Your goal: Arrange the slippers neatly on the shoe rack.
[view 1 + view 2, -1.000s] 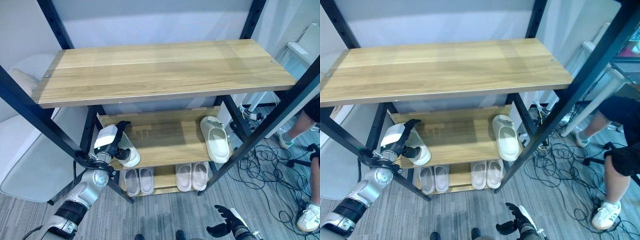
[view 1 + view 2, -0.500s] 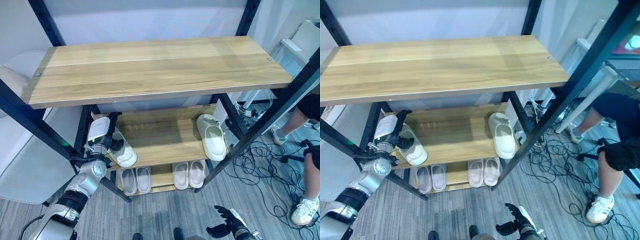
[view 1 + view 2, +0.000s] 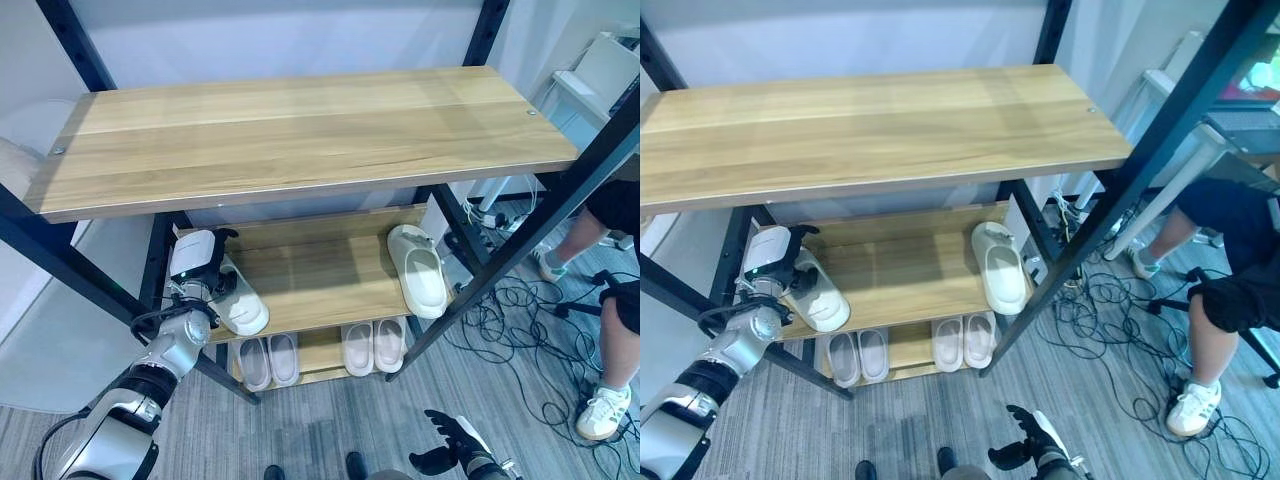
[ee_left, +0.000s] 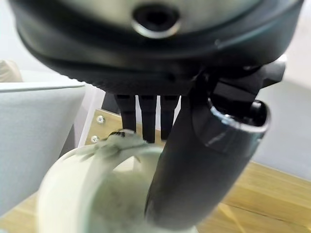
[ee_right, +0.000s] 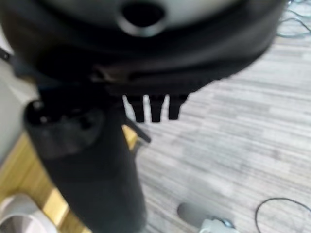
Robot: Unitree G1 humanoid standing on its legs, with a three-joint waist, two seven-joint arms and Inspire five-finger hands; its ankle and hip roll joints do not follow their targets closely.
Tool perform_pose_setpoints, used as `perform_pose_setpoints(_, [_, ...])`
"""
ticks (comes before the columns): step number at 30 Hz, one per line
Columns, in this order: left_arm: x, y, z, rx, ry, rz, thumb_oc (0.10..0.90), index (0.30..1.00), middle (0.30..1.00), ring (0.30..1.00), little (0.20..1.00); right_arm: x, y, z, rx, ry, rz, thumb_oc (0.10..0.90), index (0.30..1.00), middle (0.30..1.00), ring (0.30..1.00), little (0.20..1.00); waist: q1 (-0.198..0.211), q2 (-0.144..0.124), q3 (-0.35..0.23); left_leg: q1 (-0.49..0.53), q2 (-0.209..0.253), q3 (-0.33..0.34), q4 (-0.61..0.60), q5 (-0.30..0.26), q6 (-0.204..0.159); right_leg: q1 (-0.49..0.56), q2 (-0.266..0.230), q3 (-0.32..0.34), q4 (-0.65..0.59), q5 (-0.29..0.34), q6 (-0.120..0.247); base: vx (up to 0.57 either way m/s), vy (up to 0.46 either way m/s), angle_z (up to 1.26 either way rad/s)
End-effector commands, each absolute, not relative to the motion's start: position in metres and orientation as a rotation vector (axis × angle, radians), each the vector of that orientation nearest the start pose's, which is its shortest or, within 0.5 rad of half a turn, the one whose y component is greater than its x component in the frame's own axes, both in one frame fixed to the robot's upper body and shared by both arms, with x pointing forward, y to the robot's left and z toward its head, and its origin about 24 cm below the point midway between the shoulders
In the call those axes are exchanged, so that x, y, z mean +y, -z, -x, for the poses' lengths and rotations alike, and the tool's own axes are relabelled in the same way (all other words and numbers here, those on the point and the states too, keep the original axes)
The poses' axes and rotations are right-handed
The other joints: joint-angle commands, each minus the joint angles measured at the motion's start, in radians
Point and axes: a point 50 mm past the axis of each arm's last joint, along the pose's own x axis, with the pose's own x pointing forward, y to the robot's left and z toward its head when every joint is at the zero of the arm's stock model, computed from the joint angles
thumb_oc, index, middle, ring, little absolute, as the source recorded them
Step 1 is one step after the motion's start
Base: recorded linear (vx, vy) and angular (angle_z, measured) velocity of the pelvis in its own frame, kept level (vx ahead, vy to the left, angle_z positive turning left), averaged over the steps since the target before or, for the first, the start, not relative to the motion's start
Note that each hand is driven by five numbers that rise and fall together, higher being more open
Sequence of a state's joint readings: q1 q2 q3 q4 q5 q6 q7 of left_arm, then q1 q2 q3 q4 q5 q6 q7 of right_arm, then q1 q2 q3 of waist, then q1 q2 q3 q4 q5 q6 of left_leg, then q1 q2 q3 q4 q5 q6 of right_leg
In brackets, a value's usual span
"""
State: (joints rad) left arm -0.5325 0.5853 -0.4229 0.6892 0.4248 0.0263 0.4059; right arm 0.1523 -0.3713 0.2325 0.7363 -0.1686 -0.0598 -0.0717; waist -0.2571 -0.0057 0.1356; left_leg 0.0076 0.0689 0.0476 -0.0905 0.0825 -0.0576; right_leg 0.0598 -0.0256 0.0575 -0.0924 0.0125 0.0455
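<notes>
On the rack's (image 3: pixel 300 130) middle shelf, the left hand (image 3: pixel 196 268) was closing on a slipper (image 3: pixel 240 308) whose long axis ran out toward the front edge, its mate (image 3: pixel 418 272) far off to the hand's right. By the left wrist view, thumb and fingers (image 4: pixel 146 116) were still open around the strap. Low by the floor, the right hand (image 3: pixel 1032 448) hung relaxed, holding nothing.

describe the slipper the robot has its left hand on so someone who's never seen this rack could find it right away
Start at the shoe rack and go down to its middle shelf. Two pale slippers lie there; take the slipper at the left end, by the front edge, not the slipper at the right end. It is the one with the left hand closing on it, unlike the pairs on the bottom shelf.
</notes>
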Motion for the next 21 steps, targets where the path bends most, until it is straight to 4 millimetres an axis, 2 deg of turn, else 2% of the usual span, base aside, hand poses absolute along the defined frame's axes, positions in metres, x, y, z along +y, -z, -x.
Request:
perform_pose_setpoints(1, [0.239,-0.153,-0.372,-0.286,-0.336,-1.216,0.4,0.3,0.3,0.3,0.3,-0.248,0.105,-0.14,0.729,-0.08,0.59,0.8,0.9,0.9,0.9,0.9,0.0,-0.013,-0.052,0.025,0.008,0.059,0.003,-0.106,-0.014,-0.046,-0.001,0.017,0.005,0.05,0.039,0.0,0.0,0.0])
perform_pose_setpoints(3, [0.236,-0.153,-0.372,-0.292,-0.325,-1.212,0.4,0.3,0.3,0.3,0.3,-0.248,0.105,-0.141,0.728,-0.076,0.583,0.8,0.9,0.9,0.9,0.9,0.001,-0.015,-0.05,0.02,0.008,0.06,0.003,-0.092,-0.015,-0.051,-0.001,0.017,0.005,0.062,0.037,-0.02,-0.013,0.0])
perform_pose_setpoints(4, [0.234,-0.153,-0.372,-0.298,-0.316,-1.208,0.4,0.3,0.3,0.3,0.3,-0.248,0.105,-0.141,0.729,-0.071,0.579,0.8,0.9,0.9,0.9,0.9,0.002,-0.013,-0.052,0.025,0.009,0.059,0.003,-0.104,-0.015,-0.045,-0.001,0.016,0.005,0.051,0.038,0.0,0.0,0.0])
perform_pose_setpoints(10, [0.214,-0.147,-0.366,-0.339,-0.244,-1.144,0.4,0.3,0.3,0.3,0.3,-0.248,0.105,-0.142,0.734,-0.054,0.568,0.8,0.9,0.9,0.9,0.9,0.004,-0.013,-0.049,0.02,0.008,0.061,0.003,-0.09,-0.014,-0.051,-0.002,0.015,0.005,0.063,0.038,-0.02,-0.006,0.0])
perform_pose_setpoints(11, [0.214,-0.146,-0.366,-0.338,-0.243,-1.144,0.4,0.3,0.3,0.3,0.3,-0.249,0.105,-0.142,0.735,-0.054,0.568,0.8,0.9,0.9,0.9,0.9,0.004,-0.011,-0.052,0.025,0.008,0.06,0.003,-0.102,-0.014,-0.046,-0.002,0.015,0.005,0.053,0.039,0.0,0.0,0.0])
perform_pose_setpoints(13, [0.199,-0.146,-0.361,-0.381,-0.194,-1.089,0.4,0.3,0.3,0.3,0.3,-0.25,0.106,-0.141,0.741,-0.043,0.561,0.8,0.9,0.9,0.9,0.9,0.004,-0.011,-0.049,0.019,0.008,0.063,0.003,-0.087,-0.014,-0.054,-0.002,0.016,0.005,0.065,0.038,-0.06,-0.03,-0.01])
perform_pose_setpoints(19, [0.154,-0.161,-0.351,-0.524,-0.084,-0.94,0.4,0.3,0.3,0.3,0.3,-0.255,0.105,-0.137,0.755,-0.019,0.561,0.8,0.9,0.9,0.9,0.9,-0.011,0.003,-0.043,0.023,0.008,0.073,0.003,-0.094,-0.011,-0.055,-0.002,0.023,0.005,0.06,0.041,-0.03,-0.013,-0.01])
perform_pose_setpoints(20, [0.154,-0.161,-0.351,-0.525,-0.084,-0.939,0.4,0.3,0.3,0.3,0.3,-0.255,0.105,-0.137,0.754,-0.018,0.561,0.8,0.9,0.9,0.9,0.9,-0.01,0.003,-0.041,0.018,0.008,0.075,0.003,-0.082,-0.012,-0.06,-0.002,0.024,0.005,0.07,0.04,-0.06,-0.003,-0.03])
perform_pose_setpoints(21, [0.136,-0.17,-0.347,-0.582,-0.043,-0.871,0.4,0.3,0.3,0.3,0.3,-0.257,0.104,-0.138,0.754,-0.013,0.569,0.8,0.9,0.9,0.9,0.9,-0.02,0.012,-0.036,0.019,0.008,0.08,0.003,-0.08,-0.011,-0.063,-0.003,0.029,0.005,0.073,0.041,-0.08,-0.006,-0.06])
